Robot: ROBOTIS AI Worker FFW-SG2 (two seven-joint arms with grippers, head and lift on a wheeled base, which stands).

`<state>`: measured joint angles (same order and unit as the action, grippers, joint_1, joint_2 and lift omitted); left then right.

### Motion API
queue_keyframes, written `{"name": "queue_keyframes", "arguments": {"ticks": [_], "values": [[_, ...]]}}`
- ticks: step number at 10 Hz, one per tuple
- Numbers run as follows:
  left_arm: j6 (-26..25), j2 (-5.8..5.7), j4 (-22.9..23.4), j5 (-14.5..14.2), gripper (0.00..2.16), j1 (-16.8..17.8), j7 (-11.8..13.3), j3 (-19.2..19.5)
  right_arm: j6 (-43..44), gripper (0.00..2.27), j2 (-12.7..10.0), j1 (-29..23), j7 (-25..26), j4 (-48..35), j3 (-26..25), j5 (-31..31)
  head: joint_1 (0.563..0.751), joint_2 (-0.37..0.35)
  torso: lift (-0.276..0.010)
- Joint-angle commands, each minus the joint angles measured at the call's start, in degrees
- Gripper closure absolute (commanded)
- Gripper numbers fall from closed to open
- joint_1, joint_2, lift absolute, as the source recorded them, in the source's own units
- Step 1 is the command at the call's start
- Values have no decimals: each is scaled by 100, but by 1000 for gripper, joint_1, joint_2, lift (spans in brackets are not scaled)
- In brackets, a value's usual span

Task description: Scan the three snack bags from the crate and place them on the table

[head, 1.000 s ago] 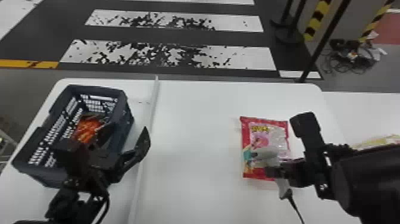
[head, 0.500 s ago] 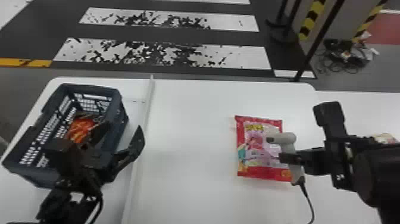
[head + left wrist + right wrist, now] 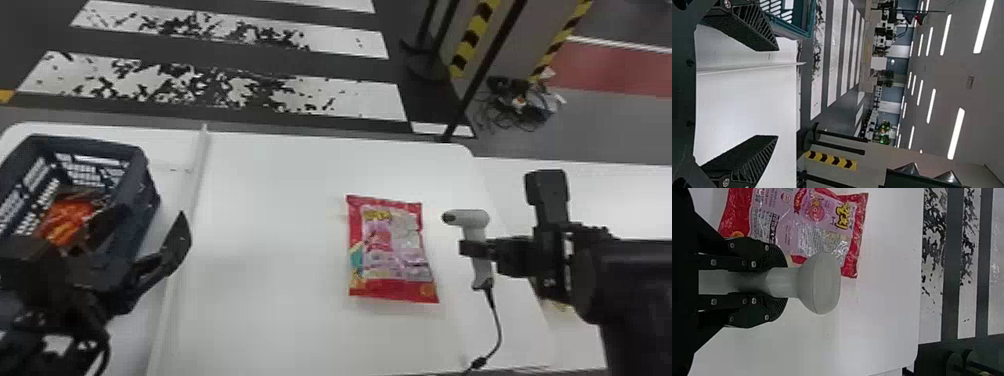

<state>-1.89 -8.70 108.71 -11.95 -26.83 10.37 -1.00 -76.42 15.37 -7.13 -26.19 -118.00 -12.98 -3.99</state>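
1. Head view: right of centre, you have a red-and-pink snack bag (image 3: 392, 250) lying flat on the white table (image 3: 275, 200), printed side up.
2. Just right of that bag, you see the pale scanner (image 3: 467, 219), handle roughly upright, its head aimed left towards the bag. Its dark cable (image 3: 496, 320) runs down to the bottom edge.
3. Your right gripper (image 3: 472, 248), right of centre, holds the scanner by its handle. In the right wrist view, you can see both fingers closed against the sides of the scanner.
4. At the left edge, your dark crate (image 3: 150, 200) has an orange snack bag (image 3: 67, 215) inside, partly hidden from you by the left arm.
5. Your left gripper (image 3: 150, 217), at lower left, overlaps the crate's near right side; the left wrist view shows you its two fingers (image 3: 760, 156) spread wide.
6. Between crate and red-and-pink bag, you see a raised white strip (image 3: 195, 170) running down the table.
7. Beyond the table, across the top, you have white floor stripes (image 3: 350, 95).
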Motion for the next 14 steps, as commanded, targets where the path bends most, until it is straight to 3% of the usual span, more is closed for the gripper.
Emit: {"name": "queue_keyframes", "arguments": {"ticks": [1, 7, 13, 14], "values": [[0, 17, 19, 0, 83, -7, 0, -6, 404, 2253, 19, 28, 9, 357, -126, 4, 695, -212, -62], [-18, 114, 45, 9, 83, 2, 9, -85, 1335, 2256, 98, 160, 141, 1350, -257, -40, 695, -279, -62], [-53, 114, 81, 18, 83, 2, 9, -111, 2214, 2253, 247, 757, 141, 2870, 6, -102, 695, -303, -62], [-53, 114, 98, 18, 83, -7, 9, -111, 2232, 2169, 265, 801, 141, 2985, 15, -111, 695, -304, -62]]}}
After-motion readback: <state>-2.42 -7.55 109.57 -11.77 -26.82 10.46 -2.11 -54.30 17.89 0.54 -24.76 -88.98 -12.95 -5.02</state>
